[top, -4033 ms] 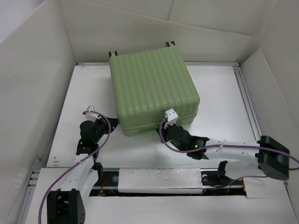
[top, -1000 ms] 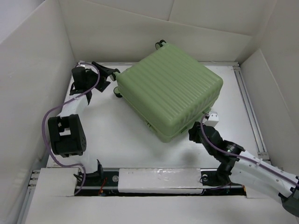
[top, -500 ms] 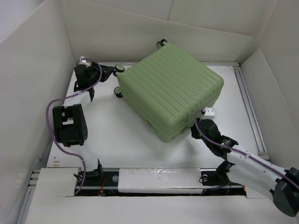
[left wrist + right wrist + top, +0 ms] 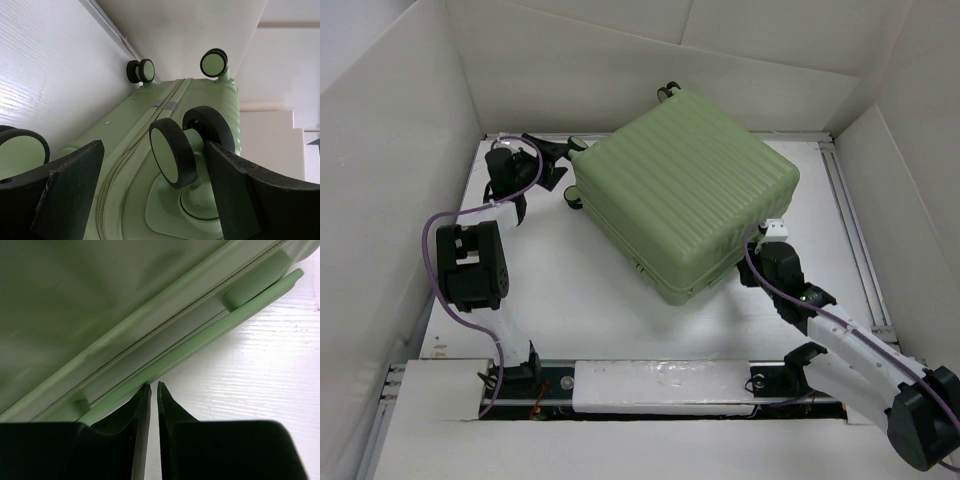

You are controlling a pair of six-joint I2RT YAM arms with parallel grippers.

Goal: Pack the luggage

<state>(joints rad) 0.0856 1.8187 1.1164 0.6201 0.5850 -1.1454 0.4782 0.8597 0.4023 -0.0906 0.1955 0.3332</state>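
Showing the luggage [image 4: 685, 190] lying closed and flat on the white table [image 4: 580, 290], ribbed green shell facing up, turned diagonally across the far middle of the surface. Pointing its wheel end toward the far-left corner, close to the back wall [image 4: 620, 60].

Left wrist view: looking along the wheel end at 4 casters with black tyres and pale green hubs. Framing the nearest caster [image 4: 170, 155] between the 2 black fingers [image 4: 70, 190] of the left gripper [image 4: 155, 147]. Standing spread wide on either side of that caster, gripping nothing. Showing the zipper seam [image 4: 115, 185] running along the middle of the shell edge, between the casters.

Right wrist view: facing the near-right side of the case, low over the table. Showing the right gripper [image 4: 153, 387] with its fingertips [image 4: 142, 400] drawn almost together, leaving only a thin slit and holding nothing. Pointing those tips at the pale green handle [image 4: 210, 340], just beside its lower edge; not possible to tell whether touching it.

Top view: placing the 2 arms at opposite corners of the case, left at the wheels, right at the handle side.
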